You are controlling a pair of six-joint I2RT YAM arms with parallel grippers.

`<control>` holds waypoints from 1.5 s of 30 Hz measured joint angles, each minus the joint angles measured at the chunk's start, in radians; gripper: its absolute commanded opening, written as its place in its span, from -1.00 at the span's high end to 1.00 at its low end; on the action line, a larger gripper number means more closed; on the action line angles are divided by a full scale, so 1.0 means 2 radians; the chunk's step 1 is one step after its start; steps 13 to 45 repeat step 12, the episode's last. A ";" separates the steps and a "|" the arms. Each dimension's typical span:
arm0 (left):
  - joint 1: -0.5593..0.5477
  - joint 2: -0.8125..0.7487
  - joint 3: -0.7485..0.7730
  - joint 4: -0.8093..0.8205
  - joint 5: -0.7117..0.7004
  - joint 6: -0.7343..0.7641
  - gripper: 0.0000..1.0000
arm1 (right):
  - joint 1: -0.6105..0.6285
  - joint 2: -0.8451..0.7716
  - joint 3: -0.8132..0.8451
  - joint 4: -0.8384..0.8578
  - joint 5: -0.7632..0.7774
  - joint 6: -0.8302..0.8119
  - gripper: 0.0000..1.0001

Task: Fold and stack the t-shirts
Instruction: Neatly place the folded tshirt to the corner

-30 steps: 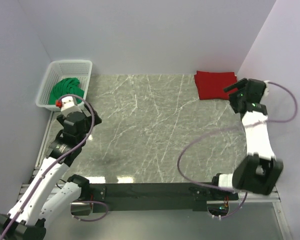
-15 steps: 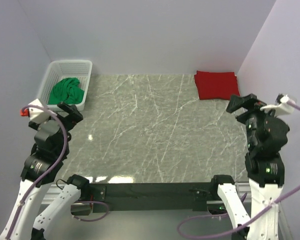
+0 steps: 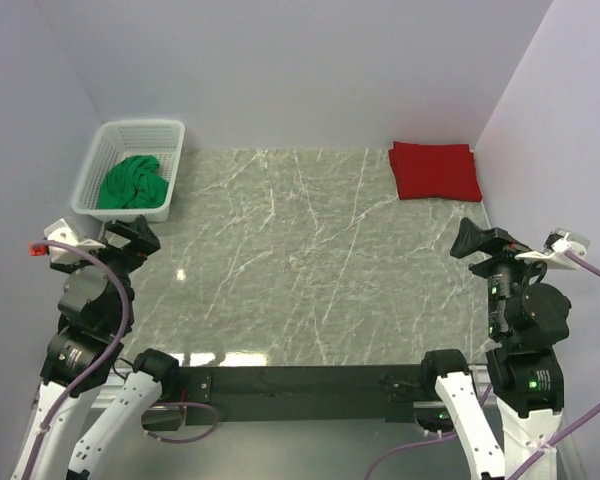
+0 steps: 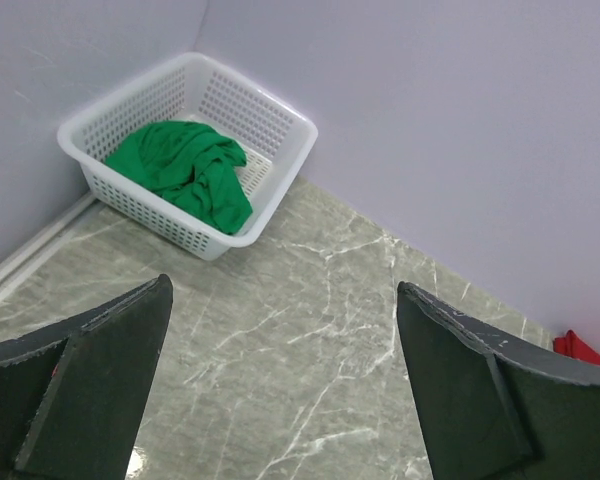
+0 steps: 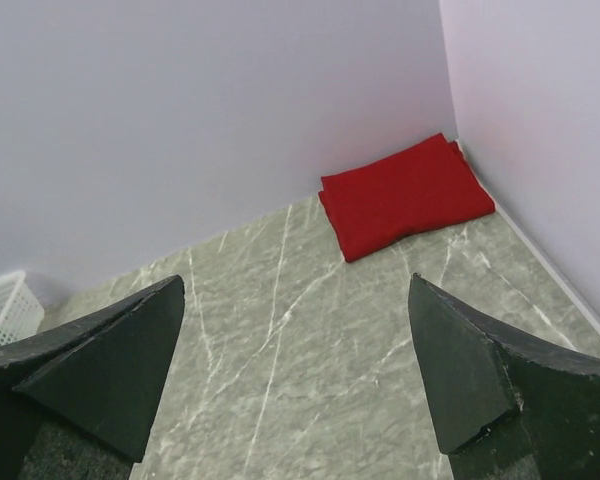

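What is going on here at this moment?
Nothing is being handled right now. Both arms stand at the near edge of the table, with the left gripper and the right gripper open and empty. The red t-shirt lies folded in the far right corner. The green t-shirt lies crumpled in the white basket at the far left, not yet folded or stacked.

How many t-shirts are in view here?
2. The red t-shirt lies folded at the far right corner; the green t-shirt sits crumpled in the white basket, far left. Others could hide beneath.
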 measured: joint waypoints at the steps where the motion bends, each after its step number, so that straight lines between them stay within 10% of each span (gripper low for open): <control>1: 0.000 0.000 -0.006 0.005 0.001 -0.002 -0.99 | 0.003 -0.001 -0.001 0.002 0.001 0.000 -0.95; 45: 0.000 0.018 -0.037 0.064 0.012 -0.016 -0.99 | 0.031 -0.011 -0.019 0.020 0.008 -0.016 -0.91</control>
